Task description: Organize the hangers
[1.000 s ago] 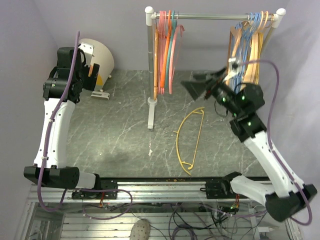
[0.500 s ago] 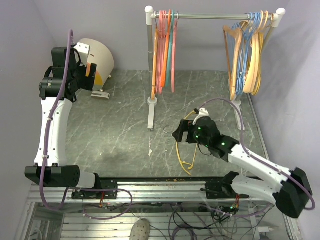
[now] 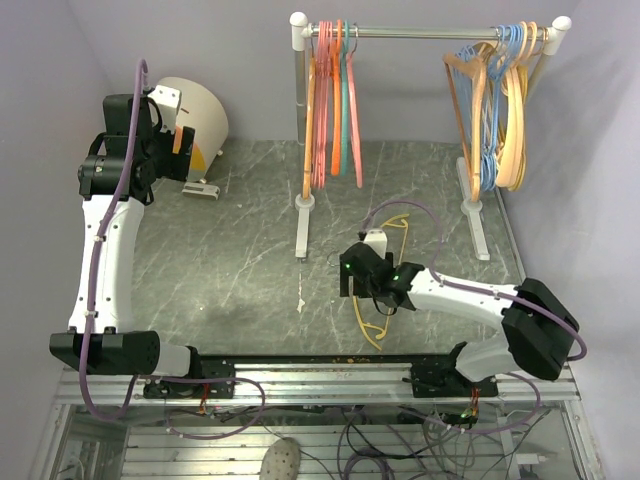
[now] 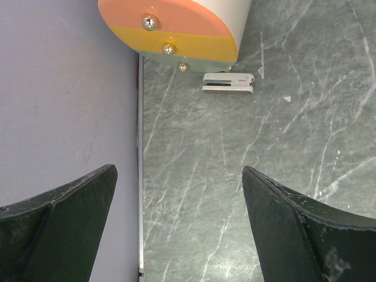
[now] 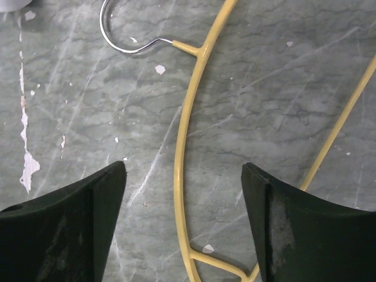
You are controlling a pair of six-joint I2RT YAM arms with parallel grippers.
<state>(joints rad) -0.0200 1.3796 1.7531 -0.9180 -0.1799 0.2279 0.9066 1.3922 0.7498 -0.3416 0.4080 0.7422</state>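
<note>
My right gripper (image 5: 182, 179) hangs low over the yellow hanger (image 5: 179, 117), jaws apart and empty, one finger on either side of its curved arm and neither touching it. In the wrist view that arm runs 12 to 6 through the gap, with the wire hook (image 5: 126, 38) at 11, so I judge a straight drop and close should take it just below the neck. The hanger lies flat on the table (image 3: 230, 270), long axis near to far, and is thin enough that my fingertips may scrape the top. The left gripper (image 4: 179, 176) is wide open and empty, far off at 10 by the wall, so this pick belongs to the right arm. The rail (image 3: 420, 32) with the other hangers (image 3: 335, 110) stands at 12, its post (image 3: 300, 215) close by at 11.
</note>
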